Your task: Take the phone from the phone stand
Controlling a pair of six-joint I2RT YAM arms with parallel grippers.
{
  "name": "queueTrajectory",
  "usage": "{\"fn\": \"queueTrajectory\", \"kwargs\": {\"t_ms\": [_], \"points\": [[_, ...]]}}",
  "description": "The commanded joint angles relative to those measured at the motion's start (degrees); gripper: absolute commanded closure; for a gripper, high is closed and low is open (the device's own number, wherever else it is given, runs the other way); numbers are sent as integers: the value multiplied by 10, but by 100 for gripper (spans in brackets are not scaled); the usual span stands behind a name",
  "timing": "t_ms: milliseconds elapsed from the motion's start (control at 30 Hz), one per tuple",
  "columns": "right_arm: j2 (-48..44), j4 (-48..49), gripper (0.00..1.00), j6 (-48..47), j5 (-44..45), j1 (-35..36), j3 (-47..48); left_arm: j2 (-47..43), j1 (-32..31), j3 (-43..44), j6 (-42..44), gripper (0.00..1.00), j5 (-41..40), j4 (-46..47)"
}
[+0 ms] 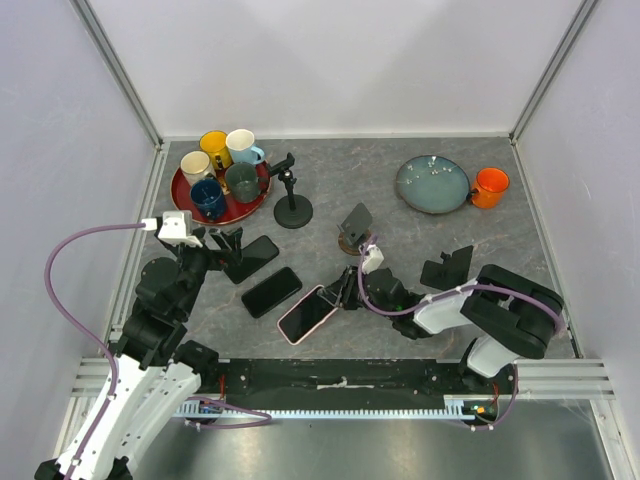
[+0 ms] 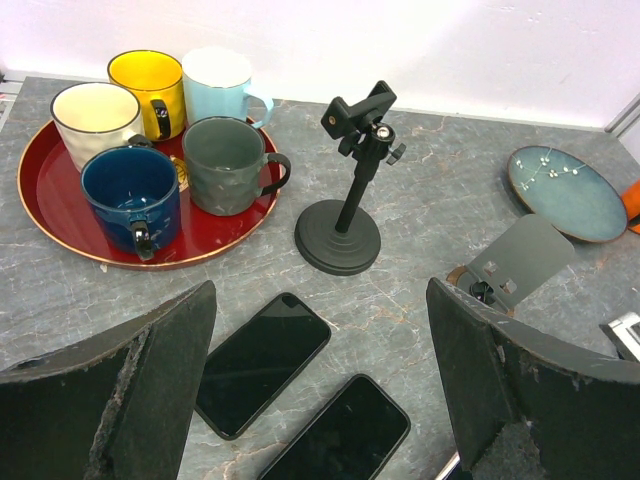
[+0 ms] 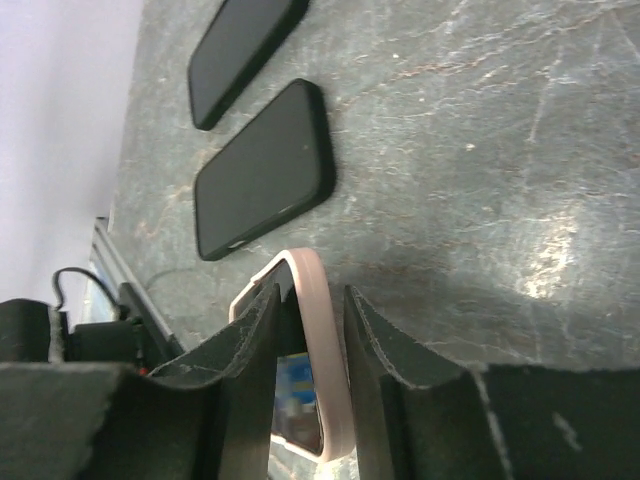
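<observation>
A pink-cased phone (image 1: 308, 314) lies flat on the table, near the front middle. My right gripper (image 1: 342, 298) is at its right end. In the right wrist view the phone's pink edge (image 3: 318, 330) stands between the fingers of that gripper (image 3: 310, 298), which are slightly apart, with a gap showing beside the case. A small phone stand (image 1: 352, 225) with a tilted grey plate stands empty behind it. My left gripper (image 2: 320, 300) hangs wide open above two black phones (image 2: 262, 362) (image 2: 340, 435) and holds nothing.
A black clamp stand on a round base (image 1: 292, 195) stands at mid-back. Several mugs sit on a red tray (image 1: 258, 200) at the back left. A teal plate (image 1: 432, 184) and an orange mug (image 1: 490, 187) are at the back right. Another black stand (image 1: 447, 268) is just behind my right arm.
</observation>
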Motion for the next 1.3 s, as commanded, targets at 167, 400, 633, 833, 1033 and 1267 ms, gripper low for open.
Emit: {"fn": "queueTrajectory", "kwargs": {"t_ms": [167,400,633,833,1033,1267], "points": [[23,-41,52,-22,13,0,36,-2,3,-1,-11,8,-3,25],[-4,-123,32,-45,64,0,49,-4,4,-1,-11,8,-3,25],[-58,-278,8,-117,160,-2,92,-6,3,-1,-11,8,-9,25],[-138,-384,2,-188,233,-63,110,9,4,7,-20,8,-48,6],[-262,-450,2,-275,247,-174,117,37,7,20,-35,6,-78,-16],[-339,-546,2,-357,251,-300,191,61,35,34,-40,5,-107,-41]]}}
